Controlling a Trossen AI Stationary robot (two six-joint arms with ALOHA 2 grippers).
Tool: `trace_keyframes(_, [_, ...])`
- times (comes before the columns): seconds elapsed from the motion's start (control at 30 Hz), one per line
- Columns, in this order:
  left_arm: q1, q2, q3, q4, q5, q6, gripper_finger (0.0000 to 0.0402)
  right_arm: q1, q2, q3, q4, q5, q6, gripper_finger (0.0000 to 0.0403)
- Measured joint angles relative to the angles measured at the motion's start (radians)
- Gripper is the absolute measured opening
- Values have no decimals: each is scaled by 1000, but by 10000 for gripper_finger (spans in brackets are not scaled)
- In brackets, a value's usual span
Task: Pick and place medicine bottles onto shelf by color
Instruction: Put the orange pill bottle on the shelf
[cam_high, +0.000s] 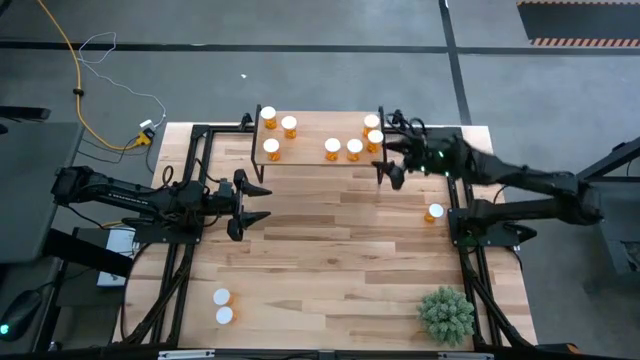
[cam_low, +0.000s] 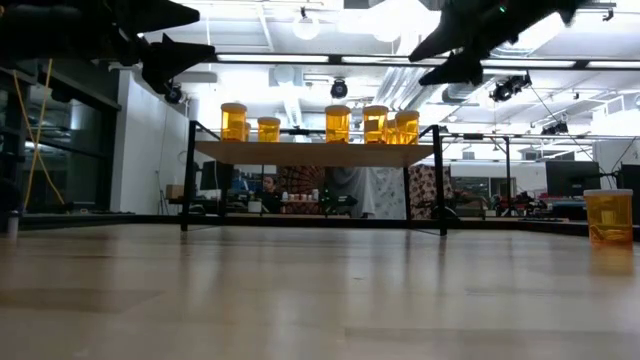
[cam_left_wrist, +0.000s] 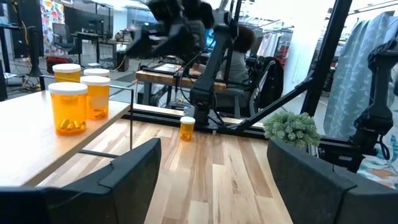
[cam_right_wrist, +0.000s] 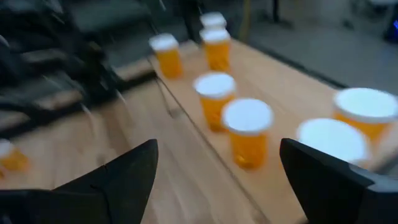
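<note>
Several amber bottles with white caps stand upright on the low wooden shelf (cam_high: 310, 160) at the table's far side; they also show in the low view (cam_low: 338, 123) and the right wrist view (cam_right_wrist: 247, 134). One bottle (cam_high: 434, 212) stands on the table at the right, and two bottles (cam_high: 223, 306) stand near the front left. My right gripper (cam_high: 386, 165) is open and empty, above the shelf's right end. My left gripper (cam_high: 252, 204) is open and empty, above the table left of centre, in front of the shelf.
A spiky green plant (cam_high: 446, 314) stands at the table's front right corner. The shelf's thin black legs (cam_low: 187, 178) stand on the table. Black frame rails (cam_high: 190, 170) run along the table's left and right sides. Bare wood lies between the shelf and the front edge.
</note>
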Motion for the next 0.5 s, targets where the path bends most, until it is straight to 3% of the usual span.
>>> trace_keyframes(0.13, [0,0,0,0,-3,0,283,66,-60,-233,395,2,17,328])
trace_keyframes(0.27, [0,0,0,0,-3,0,283,117,-57,-389,665,2,39,328])
trace_keyframes(0.5, [0,0,0,0,-8,0,283,190,-58,-479,761,2,70,328])
